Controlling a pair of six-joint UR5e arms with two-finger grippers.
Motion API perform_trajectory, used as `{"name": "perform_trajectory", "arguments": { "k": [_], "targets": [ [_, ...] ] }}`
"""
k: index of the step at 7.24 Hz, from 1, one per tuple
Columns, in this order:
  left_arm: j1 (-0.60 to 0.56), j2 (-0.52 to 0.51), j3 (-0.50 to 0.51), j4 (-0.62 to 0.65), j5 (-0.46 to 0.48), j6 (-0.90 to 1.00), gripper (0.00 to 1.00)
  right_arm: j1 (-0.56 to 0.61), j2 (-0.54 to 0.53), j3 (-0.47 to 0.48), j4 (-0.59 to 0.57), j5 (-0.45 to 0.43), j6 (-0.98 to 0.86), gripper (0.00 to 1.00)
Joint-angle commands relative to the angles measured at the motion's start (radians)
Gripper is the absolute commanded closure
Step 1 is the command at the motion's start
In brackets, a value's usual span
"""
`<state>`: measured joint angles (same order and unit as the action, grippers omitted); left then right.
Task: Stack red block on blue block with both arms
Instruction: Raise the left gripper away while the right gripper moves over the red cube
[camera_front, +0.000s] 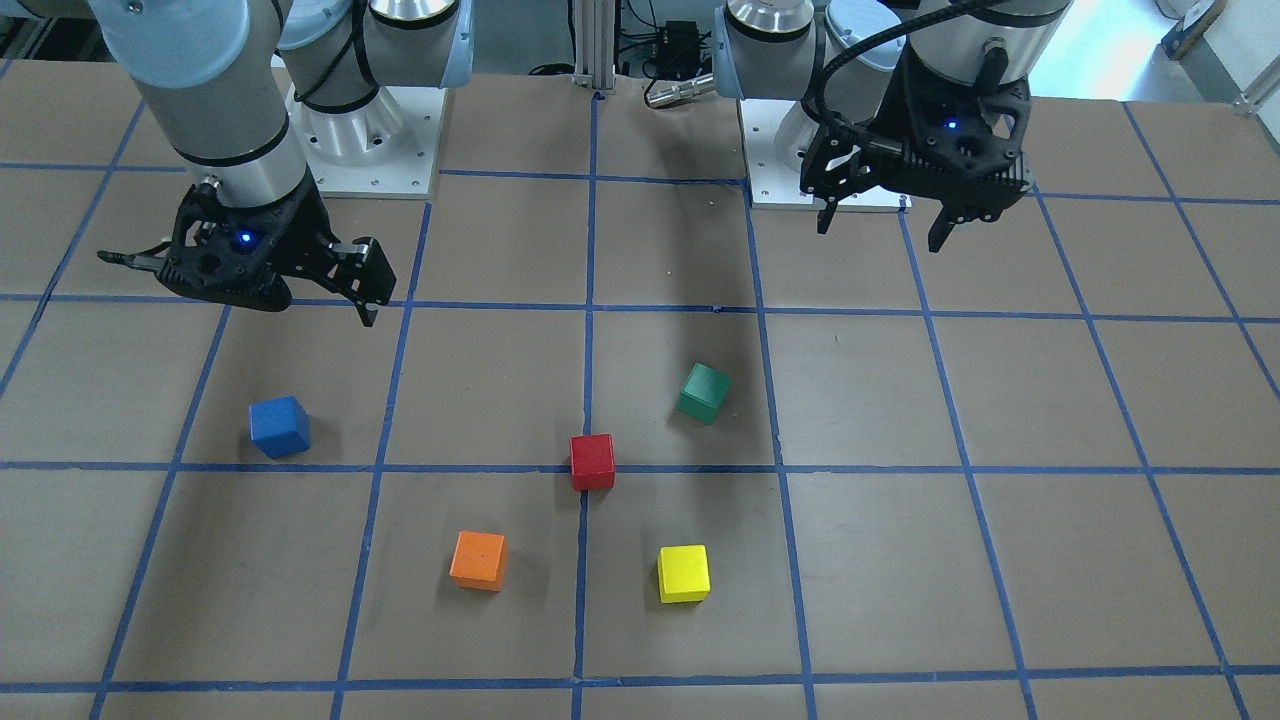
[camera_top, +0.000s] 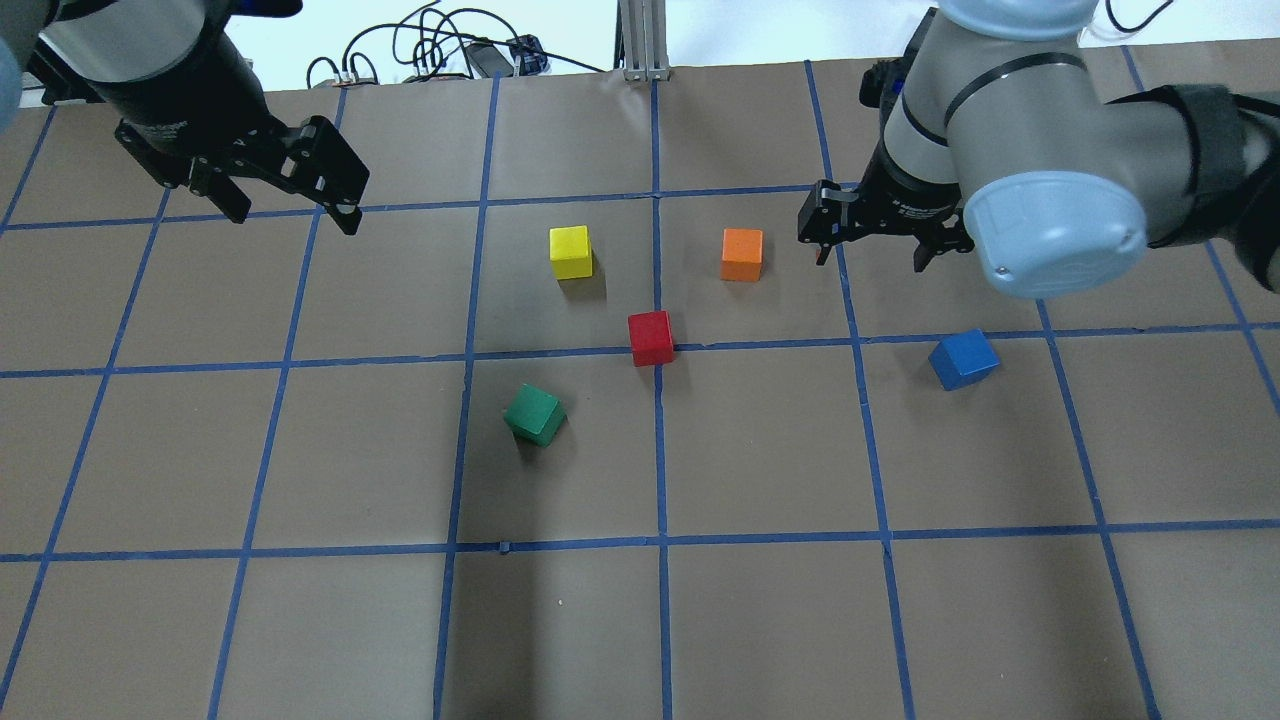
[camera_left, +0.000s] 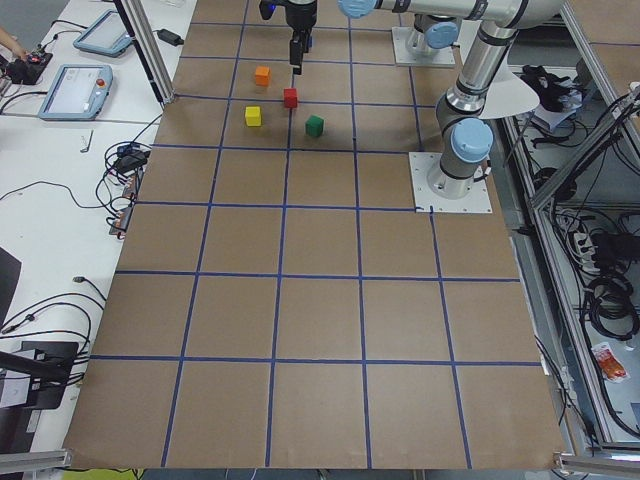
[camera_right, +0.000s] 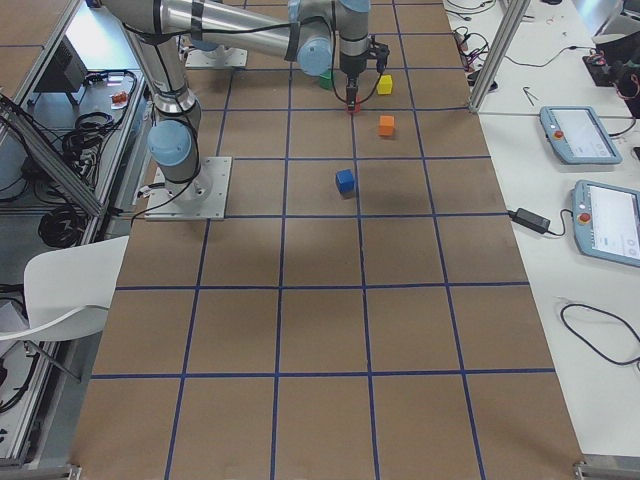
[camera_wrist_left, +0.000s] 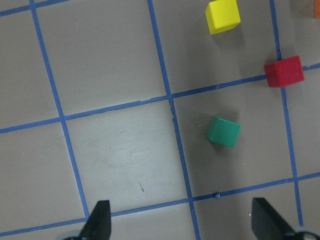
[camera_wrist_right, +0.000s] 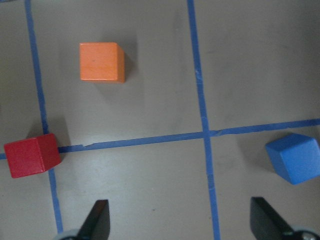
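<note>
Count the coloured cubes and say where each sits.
5. In the overhead view: red block at the centre, yellow cube and orange cube beyond it, green cube nearer the camera, blue block off to the right. None seems hidden.

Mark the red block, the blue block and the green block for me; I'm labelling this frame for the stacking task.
red block (camera_top: 651, 335), overhead exterior view, on its top face.
blue block (camera_top: 962, 356), overhead exterior view, on its top face.
green block (camera_top: 534, 410), overhead exterior view, on its top face.
</note>
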<state>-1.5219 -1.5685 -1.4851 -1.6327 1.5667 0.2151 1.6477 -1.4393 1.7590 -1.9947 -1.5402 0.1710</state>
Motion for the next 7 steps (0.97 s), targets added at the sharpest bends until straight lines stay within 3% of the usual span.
{"name": "perform_trajectory", "arguments": {
  "k": [1,3,5,7],
  "targets": [
    [0.000,-0.007,0.005,0.004,-0.008,-0.017,0.00,0.136,0.127,-0.004,-0.166,0.008,0.002,0.00],
    [-0.055,-0.015,0.008,0.011,0.004,-0.104,0.00,0.182,0.177,-0.015,-0.214,0.008,0.028,0.00],
    [-0.061,-0.022,0.023,0.008,0.006,-0.114,0.00,0.249,0.273,-0.015,-0.341,-0.006,0.044,0.00],
    [-0.057,-0.025,0.043,-0.009,0.012,-0.115,0.00,0.257,0.301,-0.015,-0.342,0.003,0.096,0.00]
  ]
}}
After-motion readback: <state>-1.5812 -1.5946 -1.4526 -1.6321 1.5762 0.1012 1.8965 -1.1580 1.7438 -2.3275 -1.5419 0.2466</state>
